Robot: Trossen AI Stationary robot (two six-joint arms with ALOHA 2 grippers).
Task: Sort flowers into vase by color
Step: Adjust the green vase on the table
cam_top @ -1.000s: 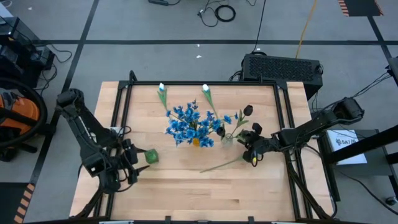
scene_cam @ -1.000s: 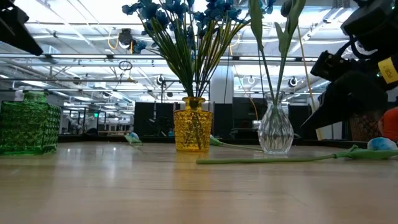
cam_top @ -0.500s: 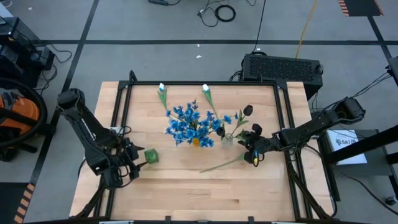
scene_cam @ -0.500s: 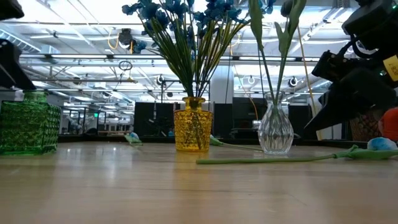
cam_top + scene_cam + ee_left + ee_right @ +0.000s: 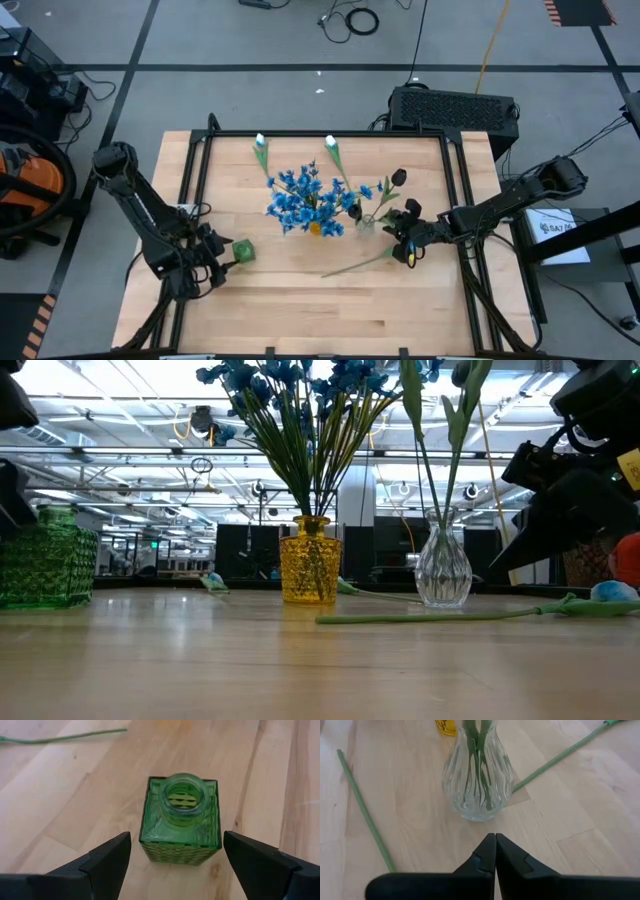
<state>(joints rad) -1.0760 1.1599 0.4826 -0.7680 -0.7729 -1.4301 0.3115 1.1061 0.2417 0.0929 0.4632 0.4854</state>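
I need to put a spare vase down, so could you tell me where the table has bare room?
The near strip of table below the green vase and the lying stem is bare. The middle is crowded: yellow vase, clear vase, right gripper.

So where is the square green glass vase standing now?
In the high view the square green glass vase stands on the left part of the wooden table, just ahead of the open left gripper and left of the yellow glass vase holding blue flowers.
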